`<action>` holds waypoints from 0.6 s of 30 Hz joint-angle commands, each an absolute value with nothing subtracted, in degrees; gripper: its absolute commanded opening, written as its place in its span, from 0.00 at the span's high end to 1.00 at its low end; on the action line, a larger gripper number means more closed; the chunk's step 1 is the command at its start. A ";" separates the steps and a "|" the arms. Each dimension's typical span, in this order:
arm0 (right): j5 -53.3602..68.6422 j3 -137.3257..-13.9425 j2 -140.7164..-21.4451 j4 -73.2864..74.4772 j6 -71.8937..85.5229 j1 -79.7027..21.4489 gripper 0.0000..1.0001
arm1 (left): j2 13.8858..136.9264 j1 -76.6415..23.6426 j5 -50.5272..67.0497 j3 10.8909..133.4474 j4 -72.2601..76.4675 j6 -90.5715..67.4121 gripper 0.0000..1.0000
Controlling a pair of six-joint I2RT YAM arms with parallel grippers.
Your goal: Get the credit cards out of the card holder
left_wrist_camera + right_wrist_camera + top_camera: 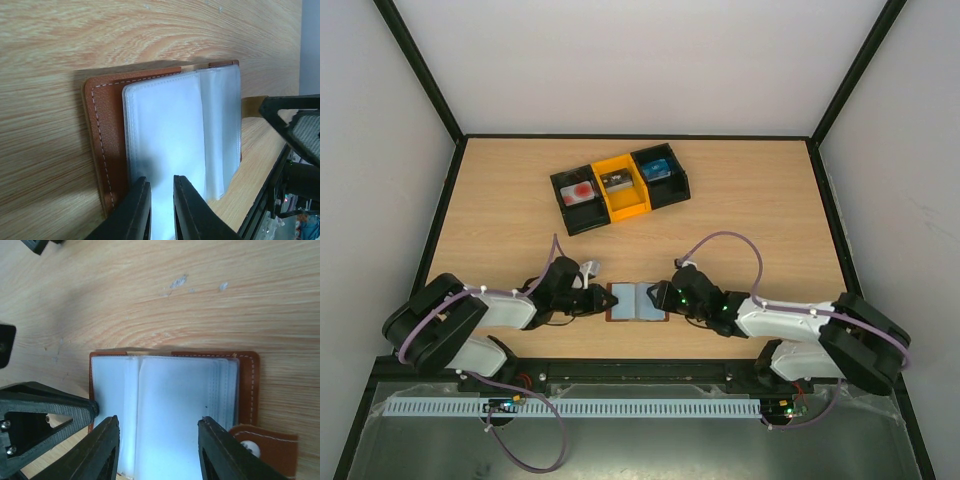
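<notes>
The card holder (pixel 637 301) lies open on the table between my two grippers, brown leather outside, pale blue-white clear sleeves inside. No card shows in the sleeves (pixel 175 405). My left gripper (pixel 161 180) hovers over the left sleeve (pixel 165 130) with its jaws a narrow gap apart and the sleeve seen between them. My right gripper (pixel 159 422) stands open, its fingers spread wide over the right stack of sleeves. A whitish credit card with a red round mark (pixel 582 192) lies in the tray's left black compartment.
A black-and-yellow three-part tray (pixel 628 211) sits at the back of the table; its yellow part holds a dark item (pixel 617 181), its right part a blue one (pixel 658 168). The holder's snap tab (pixel 262 442) sticks out beside my right finger.
</notes>
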State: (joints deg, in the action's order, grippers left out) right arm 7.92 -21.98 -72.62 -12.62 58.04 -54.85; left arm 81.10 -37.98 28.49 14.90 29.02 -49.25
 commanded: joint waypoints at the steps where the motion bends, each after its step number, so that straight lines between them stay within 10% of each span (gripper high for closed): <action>1: 3.14 -20.54 -68.88 -6.51 57.95 -55.23 0.57 | 82.32 -38.33 28.20 14.51 27.24 -47.90 0.84; 18: 7.32 -19.58 -75.80 -12.99 58.97 -55.22 0.57 | 82.06 -38.72 28.30 14.60 27.07 -48.32 0.84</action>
